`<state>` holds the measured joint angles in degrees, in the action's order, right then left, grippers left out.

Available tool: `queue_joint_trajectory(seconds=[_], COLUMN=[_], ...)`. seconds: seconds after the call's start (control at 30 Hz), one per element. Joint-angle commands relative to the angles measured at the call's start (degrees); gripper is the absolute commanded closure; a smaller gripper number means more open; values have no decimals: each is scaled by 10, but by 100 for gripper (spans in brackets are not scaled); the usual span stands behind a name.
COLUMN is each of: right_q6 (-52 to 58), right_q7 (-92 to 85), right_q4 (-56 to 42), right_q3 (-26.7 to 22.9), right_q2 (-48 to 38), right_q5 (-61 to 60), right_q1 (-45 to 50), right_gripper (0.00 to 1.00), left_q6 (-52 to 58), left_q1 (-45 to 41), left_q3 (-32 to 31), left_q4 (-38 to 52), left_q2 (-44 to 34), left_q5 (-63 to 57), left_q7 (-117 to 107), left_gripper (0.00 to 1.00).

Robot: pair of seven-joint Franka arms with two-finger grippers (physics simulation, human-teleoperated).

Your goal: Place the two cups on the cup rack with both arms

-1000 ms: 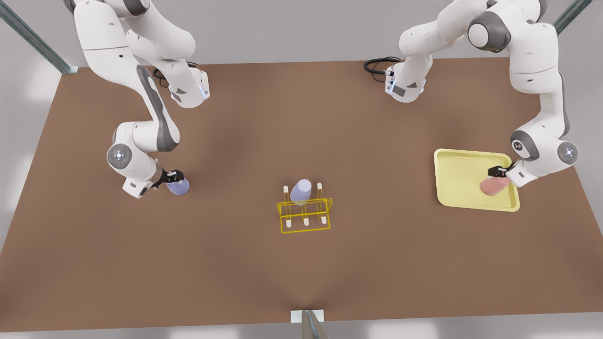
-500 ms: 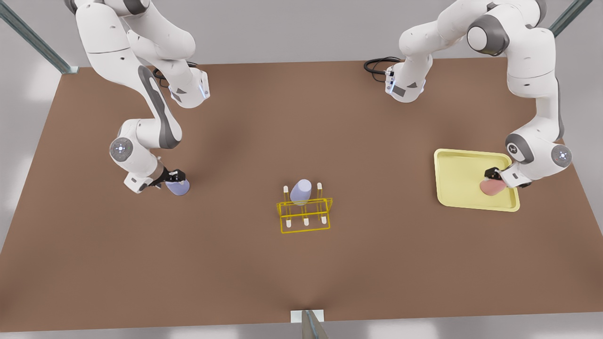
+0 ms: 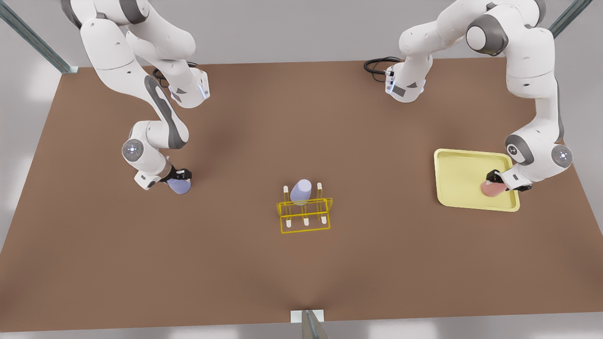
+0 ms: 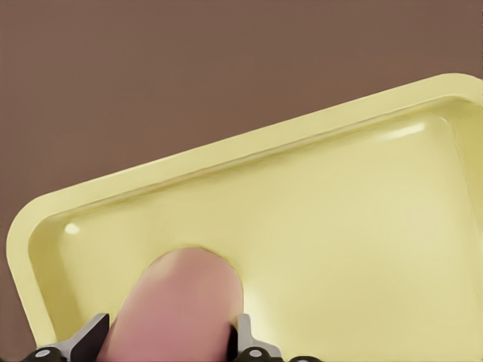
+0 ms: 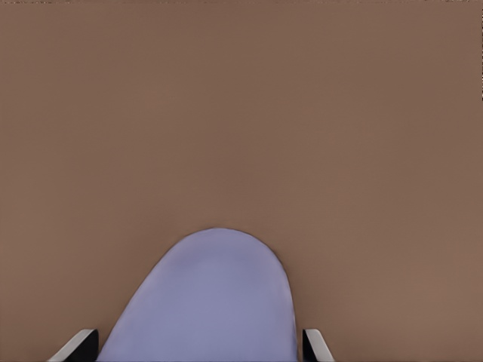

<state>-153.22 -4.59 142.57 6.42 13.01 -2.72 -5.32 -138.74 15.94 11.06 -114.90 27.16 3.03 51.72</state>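
Brown worktop (image 3: 301, 273) carried every item, with grey surround beyond its far edge. At the front view's right, the left end effector (image 3: 494, 179) sat over the near right part of the pale-yellow tray (image 3: 459, 176), fingers pressed against either flank of the pink cup (image 3: 491, 188). The left wrist view confirmed this: one finger (image 4: 89, 341) showed at each side of the pink cup (image 4: 177, 305), whose long axis ran away from the wrist across the tray floor (image 4: 339, 241). Whether the cup had cleared the tray could not be told.

At the front view's left, the right end effector (image 3: 179, 176) pinched the lavender cup (image 3: 179, 185), low over bare worktop. The right wrist view showed the lavender cup (image 5: 207, 302) bracketed by a fingertip (image 5: 79, 345) on each flank, its axis likewise pointing away from the wrist.

The cup rack (image 3: 305, 212) stood at centre, well apart from both end effectors and lying between them. A second lavender cup (image 3: 301, 191) was inverted on its far middle peg; the other pegs appeared free.

Judgement: both grasps looked complete, and the coming move would be a lift and inward carry. The right end effector appeared somewhat nearer the rack. Both arms were folded at the elbow, wrists low and angled inward. Each cup would likely need reorienting, mouth down, before seating on a peg.
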Motion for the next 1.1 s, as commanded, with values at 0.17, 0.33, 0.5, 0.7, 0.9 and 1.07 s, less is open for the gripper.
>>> queue_joint_trajectory(seconds=[0.17, 0.33, 0.5, 0.7, 0.9, 1.07], right_q6=[-37, -33, -32, -32, -24, -20], right_q7=[23, 16, 15, 16, 17, 12], right_q4=[8, 20, 26, 36, 40, 33], right_q3=[0, 1, 1, 2, 2, 2], right_q2=[0, -10, -12, -18, -25, -23], right_q5=[-1, -1, 0, -1, 0, 0], right_q1=[0, -2, -2, -2, -2, -2], right_gripper=[0, 0, 0, 0, 17, 21], left_q6=[136, 226, 261, 327, 275, 207], left_q1=[-25, -99, -223, -234, -249, -282], left_q3=[0, -58, -83, -195, -263, -270], left_q4=[7, 91, 207, 445, 514, 531], left_q2=[-47, -62, -12, 133, 173, 191], left_q5=[-4, -6, -5, 36, 37, 37], left_q7=[-130, -356, -645, -920, -1040, -1124], left_gripper=[16, 16, 16, 16, 16, 16])
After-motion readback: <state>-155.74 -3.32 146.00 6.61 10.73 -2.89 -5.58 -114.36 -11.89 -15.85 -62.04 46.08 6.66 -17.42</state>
